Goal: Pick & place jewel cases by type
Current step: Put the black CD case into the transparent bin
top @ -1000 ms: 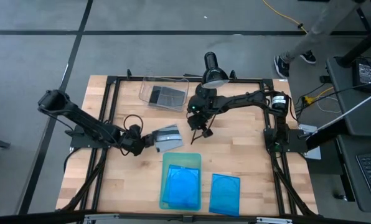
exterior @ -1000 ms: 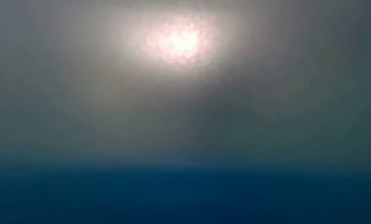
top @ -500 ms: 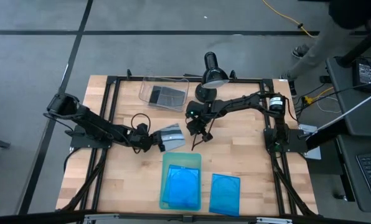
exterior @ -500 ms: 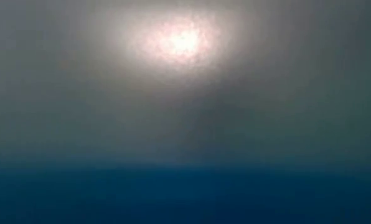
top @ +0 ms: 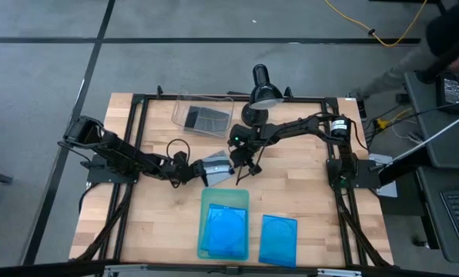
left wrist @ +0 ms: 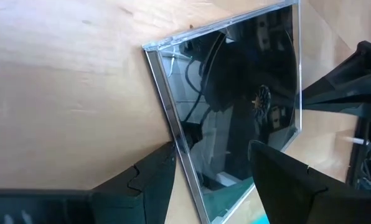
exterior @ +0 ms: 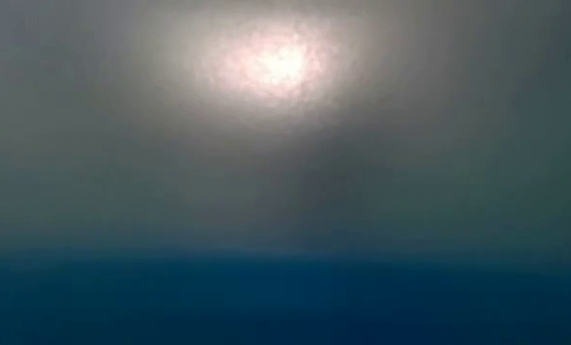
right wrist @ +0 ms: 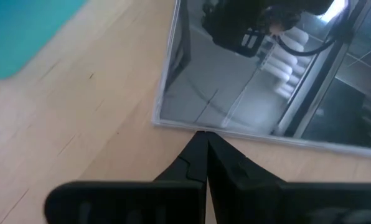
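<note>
Light wooden table [top: 160, 215], largest item, carrying all parts. Left arm [top: 122, 158] extended low from the left edge toward the table centre; right arm [top: 299, 125] reaching in from the right edge, wrist bent downward.

Pale-green flat tray [top: 224, 198] near the front centre, holding a translucent bright-blue rectangular case [top: 223, 231]. Second translucent blue case [top: 278, 238] flat on the wood just right of the tray. Clear plastic bin [top: 203, 115] at the rear centre, containing dark cases [top: 203, 119].

Glossy grey-black square jewel case [top: 217, 166] flat on the wood at table centre, between both grippers.

Left gripper [left wrist: 210, 168]: fingers about half open, straddling the case's corner, not clamped. Right gripper [right wrist: 203, 155]: fingers pressed together, tip at the case's opposite edge.
</note>
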Motion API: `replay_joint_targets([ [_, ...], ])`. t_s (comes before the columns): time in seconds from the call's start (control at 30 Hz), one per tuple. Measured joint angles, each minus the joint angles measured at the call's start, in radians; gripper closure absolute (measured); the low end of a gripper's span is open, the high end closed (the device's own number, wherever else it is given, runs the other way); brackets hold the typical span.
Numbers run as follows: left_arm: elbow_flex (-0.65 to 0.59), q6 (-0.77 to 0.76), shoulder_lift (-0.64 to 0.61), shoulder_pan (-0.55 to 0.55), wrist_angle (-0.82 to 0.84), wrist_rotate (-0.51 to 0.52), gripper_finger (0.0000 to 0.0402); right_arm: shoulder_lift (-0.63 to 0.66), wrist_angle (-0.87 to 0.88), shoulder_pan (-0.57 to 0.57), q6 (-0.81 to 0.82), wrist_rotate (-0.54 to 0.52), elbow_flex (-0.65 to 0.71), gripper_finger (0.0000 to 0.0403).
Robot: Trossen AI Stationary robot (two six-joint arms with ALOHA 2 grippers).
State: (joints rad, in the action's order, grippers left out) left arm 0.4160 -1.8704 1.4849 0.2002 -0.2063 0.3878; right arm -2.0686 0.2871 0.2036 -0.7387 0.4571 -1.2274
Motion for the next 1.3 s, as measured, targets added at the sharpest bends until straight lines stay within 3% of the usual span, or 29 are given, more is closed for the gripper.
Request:
replay_joint_targets([
  [0.47,-0.006,0.108,0.002,-0.058,-0.057,0.008,0.0205,-0.002,-0.028,0.000,0.000,0.020,0.003,0.0397],
  [0.8,0.000,0.177,0.006,-0.076,-0.095,0.071,0.0205,-0.003,-0.030,0.005,0.000,0.027,0.004,0.0397],
  [1.3,0.063,0.241,0.003,-0.094,0.003,0.075,0.0205,-0.003,-0.026,0.008,-0.003,0.036,0.004,0.0397],
])
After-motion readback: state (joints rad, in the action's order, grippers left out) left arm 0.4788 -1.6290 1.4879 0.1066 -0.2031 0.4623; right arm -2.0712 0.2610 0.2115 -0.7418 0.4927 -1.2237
